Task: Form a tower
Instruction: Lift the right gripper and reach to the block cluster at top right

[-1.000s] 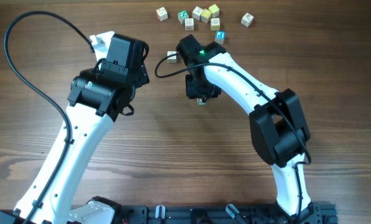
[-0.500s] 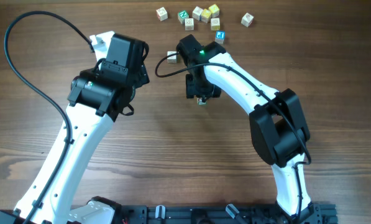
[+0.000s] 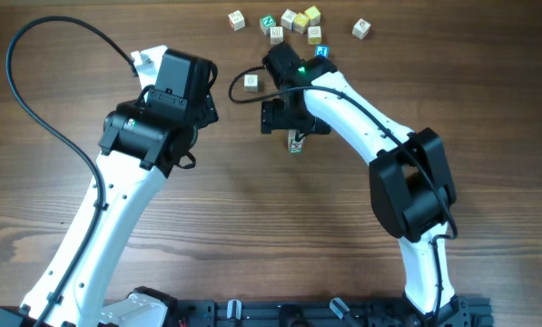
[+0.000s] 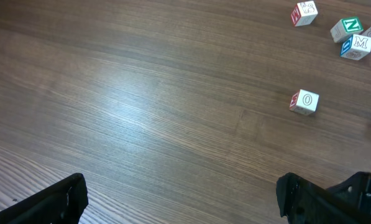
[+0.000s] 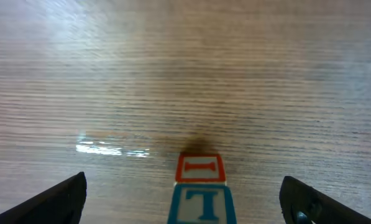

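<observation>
Tower [image 3: 295, 143] is standing about mid-worktop [image 3: 252, 236], with a blue T and a red I showing on it. The right jaws are spread wide either side of it, not touching. The left jaws are released too, holding nothing, near a lone O cube [image 4: 306, 101]. More loose cubes [image 3: 293, 20] are scattered by the far edge.

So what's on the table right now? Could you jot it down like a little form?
tower: narrow column of letter cubes, red I and blue T faces showing
right jaws: open, either side of the tower, not touching it
left jaws: open, nothing between them
loose cubes: cluster at the far edge
lone cube: marked O, apart from the rest
table: brown wood
</observation>
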